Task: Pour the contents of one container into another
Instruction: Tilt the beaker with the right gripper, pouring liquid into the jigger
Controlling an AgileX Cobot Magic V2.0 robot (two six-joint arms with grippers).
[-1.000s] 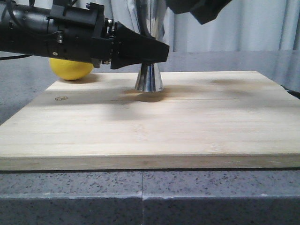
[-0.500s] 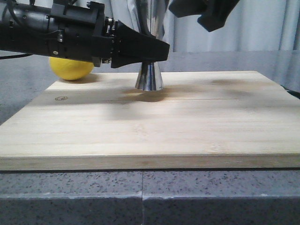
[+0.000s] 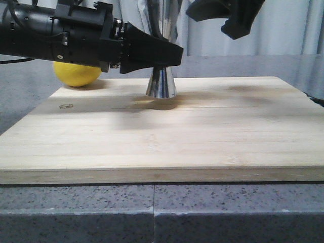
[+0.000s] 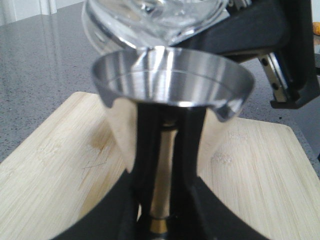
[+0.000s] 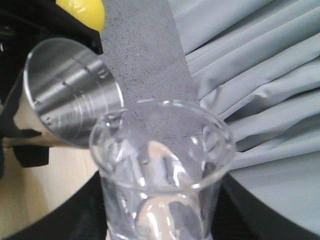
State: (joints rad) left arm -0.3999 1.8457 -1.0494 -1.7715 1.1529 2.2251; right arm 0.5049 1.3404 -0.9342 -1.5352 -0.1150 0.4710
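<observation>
Fingers (image 3: 162, 53) of left gripper (image 3: 174, 54) clamped on waist of jigger (image 3: 161, 83); in the left wrist view the two black fingers flank the brass band (image 4: 161, 226) below the upper cup (image 4: 172, 82). Jigger upright, base just above board (image 3: 167, 136), toward the board's far edge. Left arm (image 3: 55, 35) reaches in horizontally from the left.

Right gripper (image 5: 160, 227) grasping beaker (image 5: 162, 165): the dark fingers sit on either side of the glass near its base in the right wrist view. In the front view only part of the right arm (image 3: 228, 12) shows at the upper edge, right of the jigger; beaker not visible there. Left wrist view: beaker tilted, lip (image 4: 150, 45) directly above the far rim of the cup. Whether lip and rim touch, cannot tell. No stream discernible.

Lemon (image 3: 77, 73) on grey counter (image 3: 30, 101) behind the board's left far corner, partly behind left arm. Curtain (image 3: 288, 25) in background.
</observation>
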